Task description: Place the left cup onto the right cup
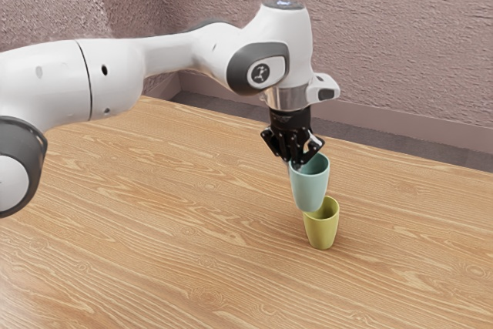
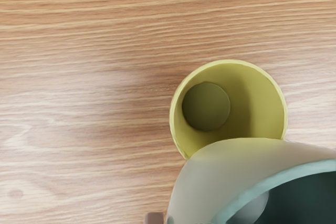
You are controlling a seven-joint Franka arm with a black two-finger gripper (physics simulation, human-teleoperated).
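"Exterior view had our gripper [image 1: 300,156] pinched on the rim of the teal cup [image 1: 310,184], one finger inside the mouth and one outside, as far as we could read it. The cup hung slightly tilted. Its base was down at the rim of the yellow-green cup [image 1: 323,225], which stood upright on the wooden table [image 1: 154,221]."

"Agreed, but from the wrist view we judged it wasn't centred. The yellow-green cup [image 2: 257,98] showed most of its mouth and its whole floor, with the teal cup [image 2: 241,177] off to one side and overlapping only part of the rim. If we had let go there, the cup would likely have tipped off the edge."

"So we needed a small sideways move first, to bring the teal base over the middle of that mouth?"

"Yes, and we wanted the tilt taken out, so the base would go in flat and not catch on the rim. After that we needed a slow, straight descent. We thought it best to spread the fingers only once the cup sat inside and stopped, then lift straight up so the inner finger wouldn't drag the cup back out."
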